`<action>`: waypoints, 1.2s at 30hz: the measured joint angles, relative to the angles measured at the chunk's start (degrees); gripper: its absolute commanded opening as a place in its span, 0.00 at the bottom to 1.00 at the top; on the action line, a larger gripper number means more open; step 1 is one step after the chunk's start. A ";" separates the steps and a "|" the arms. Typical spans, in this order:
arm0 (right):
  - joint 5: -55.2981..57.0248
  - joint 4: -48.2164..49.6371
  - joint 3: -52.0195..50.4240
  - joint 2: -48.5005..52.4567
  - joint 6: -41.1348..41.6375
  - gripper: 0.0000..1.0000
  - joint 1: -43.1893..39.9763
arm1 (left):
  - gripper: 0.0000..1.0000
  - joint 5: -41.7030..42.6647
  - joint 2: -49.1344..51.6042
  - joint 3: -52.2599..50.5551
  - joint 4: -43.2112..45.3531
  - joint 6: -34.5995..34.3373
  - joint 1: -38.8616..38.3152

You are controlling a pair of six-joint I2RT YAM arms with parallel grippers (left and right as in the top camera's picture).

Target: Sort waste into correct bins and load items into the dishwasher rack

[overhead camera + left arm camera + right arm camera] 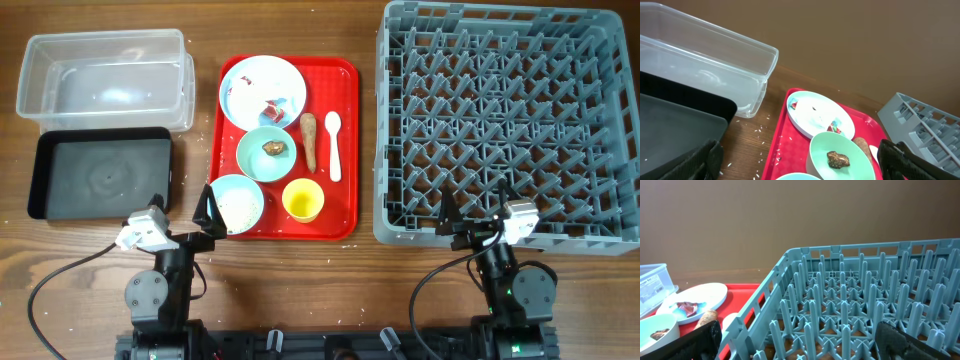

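On the red tray (345,80) sit a pale blue plate (255,80) with crumpled paper and a red wrapper (270,107), a green bowl (250,160) holding a brown lump (274,148), a blue bowl (222,190) with rice (240,205), a yellow cup (303,200), a brown stick (309,140) and a white spoon (334,145). My left gripper (207,212) is open and empty at the tray's near left corner, beside the blue bowl. My right gripper (450,215) is open and empty over the grey rack's (505,125) near edge.
A clear tub (105,75) stands at the far left with a black tray (100,175) in front of it; both look empty. Loose rice grains (762,131) lie on the wood between the black tray and the red tray.
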 measured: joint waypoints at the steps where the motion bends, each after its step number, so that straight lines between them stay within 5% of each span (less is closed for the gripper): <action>1: 0.00 0.00 0.00 0.00 0.00 1.00 0.00 | 1.00 0.00 0.00 0.00 0.00 0.00 0.00; 29: -4.76 1.03 0.17 0.02 -2.12 1.00 -0.02 | 1.00 0.74 0.00 -0.04 5.77 0.24 0.00; 36: -6.86 -6.84 9.46 3.65 -7.37 1.00 0.00 | 1.00 4.59 0.07 0.02 6.27 3.82 0.00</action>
